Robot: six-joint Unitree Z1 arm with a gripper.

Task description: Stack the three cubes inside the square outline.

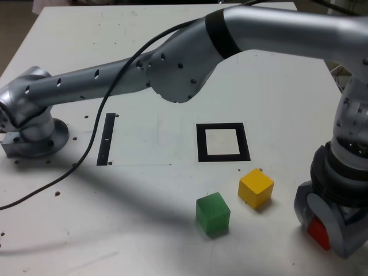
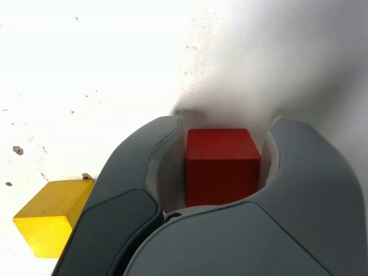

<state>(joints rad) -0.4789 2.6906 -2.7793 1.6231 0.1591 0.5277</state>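
The red cube (image 1: 318, 232) (image 2: 223, 167) sits on the white table at the exterior view's lower right, between the jaws of my gripper (image 1: 323, 236) (image 2: 225, 123). The wrist view shows both dark jaws pressed against its sides. The yellow cube (image 1: 256, 188) (image 2: 49, 215) lies just to the exterior view's left of the gripper. Further left and nearer the front lies the green cube (image 1: 213, 213). The square outline (image 1: 201, 144), black with a white centre, lies behind the yellow and green cubes and holds nothing.
A thin black strip (image 1: 106, 138) is marked on the table at the exterior view's left. The arm's base (image 1: 34, 135) stands at the far left, with a black cable (image 1: 86, 155) trailing over the table. The arm's silver links (image 1: 184, 69) span above the back.
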